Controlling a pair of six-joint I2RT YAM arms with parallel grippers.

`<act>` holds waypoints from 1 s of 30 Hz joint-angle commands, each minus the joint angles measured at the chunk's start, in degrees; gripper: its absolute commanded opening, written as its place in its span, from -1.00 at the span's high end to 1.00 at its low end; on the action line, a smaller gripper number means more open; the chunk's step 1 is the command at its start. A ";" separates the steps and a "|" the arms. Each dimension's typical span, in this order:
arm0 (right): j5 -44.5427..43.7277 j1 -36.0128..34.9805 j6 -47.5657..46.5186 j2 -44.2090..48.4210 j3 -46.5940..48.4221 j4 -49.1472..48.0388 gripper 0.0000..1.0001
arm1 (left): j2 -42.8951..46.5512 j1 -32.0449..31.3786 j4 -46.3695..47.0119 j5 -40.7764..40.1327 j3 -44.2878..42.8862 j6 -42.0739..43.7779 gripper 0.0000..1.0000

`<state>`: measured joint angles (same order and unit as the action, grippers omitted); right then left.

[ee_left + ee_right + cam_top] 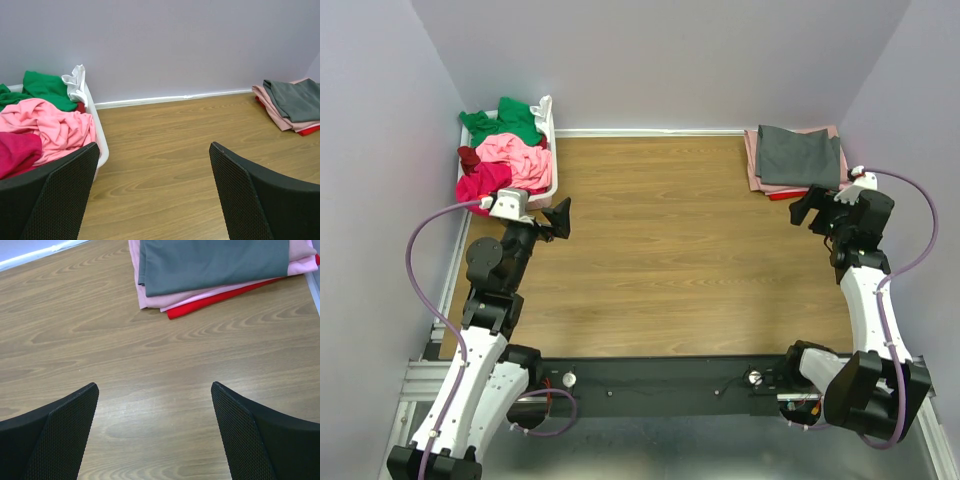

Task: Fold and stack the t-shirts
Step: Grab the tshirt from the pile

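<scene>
A white basket (553,150) at the far left holds loose t-shirts: green (505,120), light pink (515,160), crimson-pink (483,182) and a bit of maroon (468,157). They also show in the left wrist view: green (47,87), light pink (50,127), crimson-pink (17,152). A folded stack sits at the far right: grey tee (798,155) on top, dusty pink (165,301) and red (210,302) under it. My left gripper (560,217) is open and empty beside the basket. My right gripper (803,208) is open and empty just in front of the stack.
The wooden tabletop (670,260) is bounded by lavender walls at the back and sides. A white cloth piece (76,82) hangs on the basket's rim. A black rail (650,375) runs along the near edge between the arm bases.
</scene>
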<state>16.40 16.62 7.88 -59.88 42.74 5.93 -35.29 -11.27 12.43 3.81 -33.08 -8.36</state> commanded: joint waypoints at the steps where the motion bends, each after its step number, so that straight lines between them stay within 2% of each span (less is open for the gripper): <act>1: 4.14 0.34 -1.63 1.51 0.68 -1.10 -1.00 | -0.39 0.02 1.11 -1.27 -0.84 0.54 -0.97; 2: 7.82 0.43 -2.86 1.60 0.24 -1.19 -1.00 | -0.57 -0.07 1.02 -1.27 -0.85 0.45 -0.97; 3: 7.85 0.43 -4.52 1.78 -0.37 -1.28 -1.00 | -0.57 -0.07 1.02 -1.35 -0.93 0.45 -0.97; 6: 23.61 0.43 -10.50 2.83 -2.13 -1.19 -1.00 | -1.45 -0.07 -0.20 -3.19 -1.89 -1.12 -0.97; 10: 36.30 0.34 -21.74 3.71 -4.51 1.43 -1.00 | -6.00 1.41 -3.09 -5.31 -5.58 -4.37 -0.96; 13: 36.68 0.34 -24.57 3.36 -2.41 4.95 -1.00 | -10.22 3.26 -5.30 -5.57 -11.20 -7.97 -0.94; 16: 35.98 0.34 -25.28 3.10 -1.43 7.16 -1.00 | -18.04 7.21 -8.20 -5.13 -18.49 -11.66 -0.92; 21: 33.61 0.34 -25.19 2.05 -1.08 7.95 -1.00 | -37.11 13.89 -20.57 -8.37 -35.19 -22.57 -0.80; 22: 32.65 0.34 -25.19 1.35 -0.65 8.13 -1.00 | -42.27 14.51 -24.51 -9.43 -37.47 -23.01 -0.76; 25: 31.59 0.34 -25.02 0.38 -0.20 8.65 -1.00 | -50.11 15.48 -29.29 -12.34 -44.69 -24.60 -0.65; 30: 32.72 0.34 -24.93 0.02 0.06 9.18 -1.00 | -57.34 15.66 -32.20 -16.37 -50.32 -24.25 -0.59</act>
<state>48.75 16.62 -16.36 -59.64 40.97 13.45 -90.98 4.16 -13.61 -6.94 -80.09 -30.59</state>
